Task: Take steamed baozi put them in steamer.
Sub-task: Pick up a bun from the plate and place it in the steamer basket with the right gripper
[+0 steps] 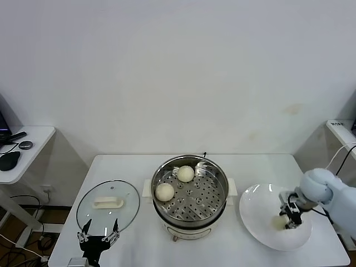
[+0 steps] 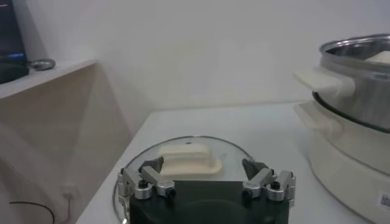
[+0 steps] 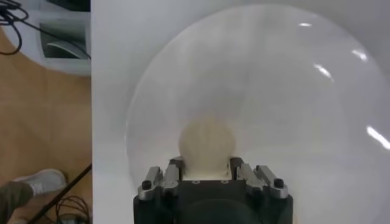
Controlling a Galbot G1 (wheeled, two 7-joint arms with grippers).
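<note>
Two cream-white steamed baozi (image 1: 185, 173) (image 1: 164, 192) lie inside the shiny steamer (image 1: 207, 196) at the table's centre. To the right, on the white plate (image 1: 257, 216), rests a third baozi (image 1: 277, 222) (image 3: 206, 141). My right gripper (image 1: 289, 219) (image 3: 206, 163) reaches down onto the plate, and its fingers press on both sides of that bun, shut on it. Near the table's front left my left gripper (image 1: 100, 229) (image 2: 204, 169) stays open, holding nothing, just in front of the glass lid.
The round glass lid (image 1: 108, 203) (image 2: 183, 157) with its cream handle lies flat at the front left. The steamer's cream cooker base (image 2: 347, 158) has side handles. A small side table (image 1: 25, 146) stands beyond the table's left edge.
</note>
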